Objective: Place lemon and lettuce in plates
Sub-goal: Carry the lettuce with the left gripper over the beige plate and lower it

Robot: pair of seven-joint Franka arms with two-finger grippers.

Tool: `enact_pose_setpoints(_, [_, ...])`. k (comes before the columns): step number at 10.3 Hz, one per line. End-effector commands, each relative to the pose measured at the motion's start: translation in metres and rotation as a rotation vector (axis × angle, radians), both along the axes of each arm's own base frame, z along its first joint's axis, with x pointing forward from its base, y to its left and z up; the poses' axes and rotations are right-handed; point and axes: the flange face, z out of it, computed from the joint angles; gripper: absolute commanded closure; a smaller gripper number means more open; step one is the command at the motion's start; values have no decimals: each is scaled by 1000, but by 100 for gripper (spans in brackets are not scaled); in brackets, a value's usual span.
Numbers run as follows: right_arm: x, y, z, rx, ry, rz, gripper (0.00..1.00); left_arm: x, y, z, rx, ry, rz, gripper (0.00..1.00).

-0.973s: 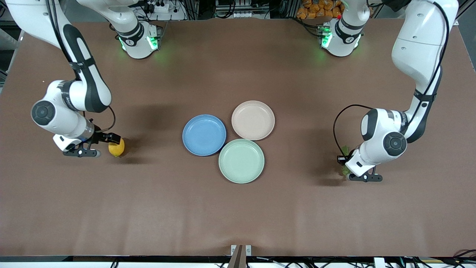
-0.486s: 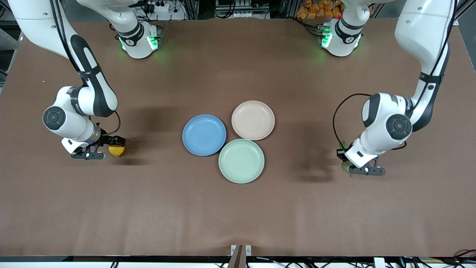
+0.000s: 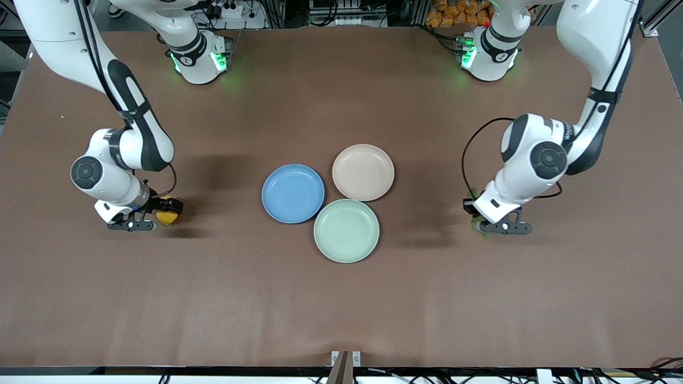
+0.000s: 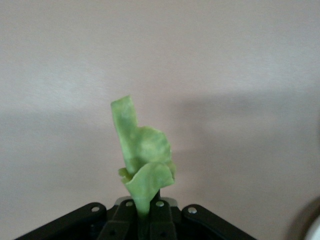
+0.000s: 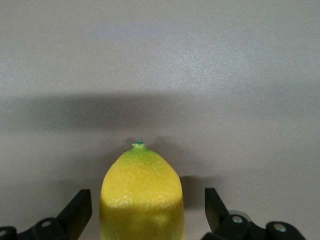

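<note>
The yellow lemon (image 3: 168,216) lies on the table toward the right arm's end. My right gripper (image 3: 159,215) is open, with the lemon (image 5: 141,192) between its fingers (image 5: 79,209) and a gap on each side. My left gripper (image 3: 483,220) is shut on the green lettuce leaf (image 4: 142,150), which sticks out from its closed fingers (image 4: 159,220) over the bare table toward the left arm's end. Only green scraps of the lettuce (image 3: 471,194) show in the front view. The blue plate (image 3: 293,193) and the beige-pink plate (image 3: 363,172) lie at mid-table, both empty.
A pale mint-green plate (image 3: 347,230) touches both plates and lies nearer to the front camera. The brown table (image 3: 341,298) stretches wide around the three plates.
My left gripper has moved with the lettuce toward the plates. My right gripper has moved in around the lemon, which has stayed in place.
</note>
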Motion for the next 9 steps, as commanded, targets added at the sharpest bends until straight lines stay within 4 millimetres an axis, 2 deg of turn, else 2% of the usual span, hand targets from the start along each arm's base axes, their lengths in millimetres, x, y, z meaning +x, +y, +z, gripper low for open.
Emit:
enact_pose_setpoints(1, [0, 0, -10, 0, -8, 3, 0, -21, -39, 8, -3, 3, 56, 100])
enact_pose_setpoints(3, [-1, 0, -14, 0, -2, 3, 0, -44, -86, 3, 2, 28, 93, 100])
enact_pose_setpoints(7, [-2, 2, -24, -2, -4, -5, 0, -88, -160, -3, 5, 49, 154, 100])
enact_pose_setpoints(8, [-3, 2, -24, -2, -2, -5, 3, -101, -179, -5, 7, 55, 173, 100])
enact_pose_setpoints(9, [-3, 3, -25, -2, -1, -4, 11, -115, -197, -10, 11, 66, 179, 100])
